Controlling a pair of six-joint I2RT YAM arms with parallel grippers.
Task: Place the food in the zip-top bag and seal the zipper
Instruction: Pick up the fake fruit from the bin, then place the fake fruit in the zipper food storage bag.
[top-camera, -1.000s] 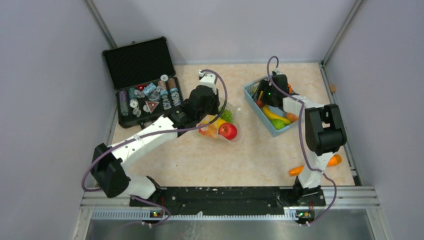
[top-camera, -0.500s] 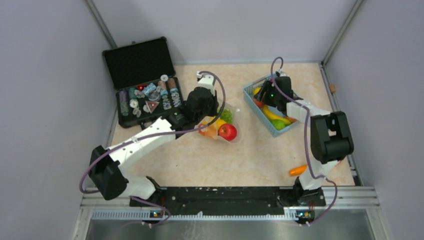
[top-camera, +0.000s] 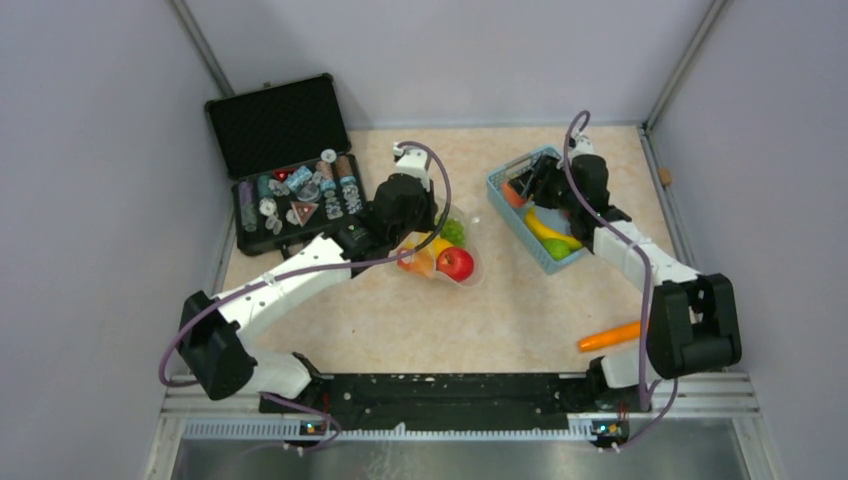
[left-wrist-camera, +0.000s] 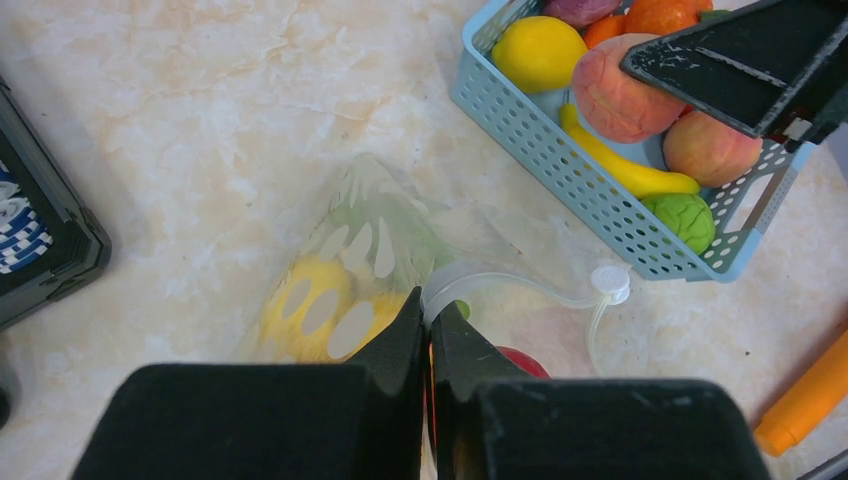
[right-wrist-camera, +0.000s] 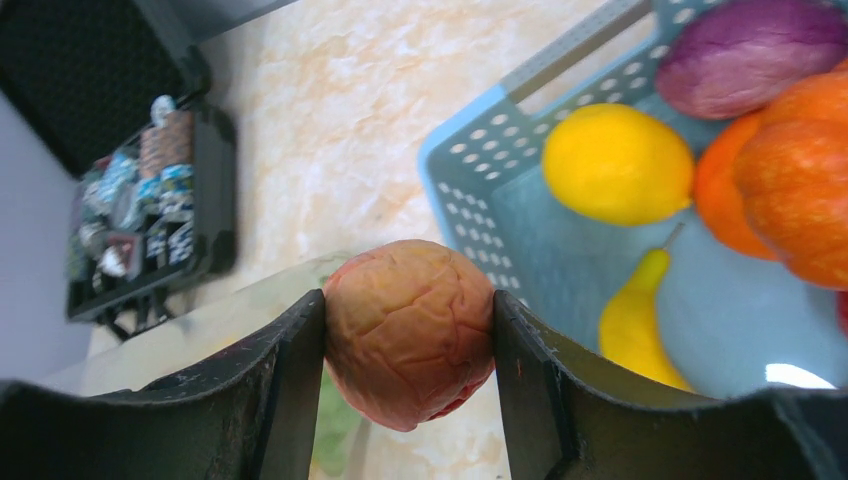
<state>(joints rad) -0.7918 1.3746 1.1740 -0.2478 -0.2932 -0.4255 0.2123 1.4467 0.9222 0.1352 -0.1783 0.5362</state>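
The clear zip-top bag (top-camera: 447, 247) with white dots lies mid-table and holds a red apple (top-camera: 456, 263), yellow food (left-wrist-camera: 300, 312) and something green. My left gripper (left-wrist-camera: 430, 302) is shut on the bag's white zipper strip (left-wrist-camera: 500, 278) and holds the rim up. It also shows in the top view (top-camera: 422, 232). My right gripper (right-wrist-camera: 410, 345) is shut on a peach-coloured toy fruit (right-wrist-camera: 410, 325). It holds the fruit above the back-left part of the basket, as the top view (top-camera: 513, 193) and the left wrist view (left-wrist-camera: 620, 100) show.
The light-blue basket (top-camera: 500, 180) at back right holds a lemon (right-wrist-camera: 615, 165), a purple piece (right-wrist-camera: 750, 55), orange fruit (right-wrist-camera: 790, 190), a banana (left-wrist-camera: 625, 172) and a green piece (left-wrist-camera: 685, 215). An orange carrot (top-camera: 610, 336) lies front right. An open black case (top-camera: 290, 190) stands back left.
My right gripper has risen out of the basket with the peach-coloured fruit, its elbow swinging right and uncovering the carrot. The left gripper has stayed on the bag.
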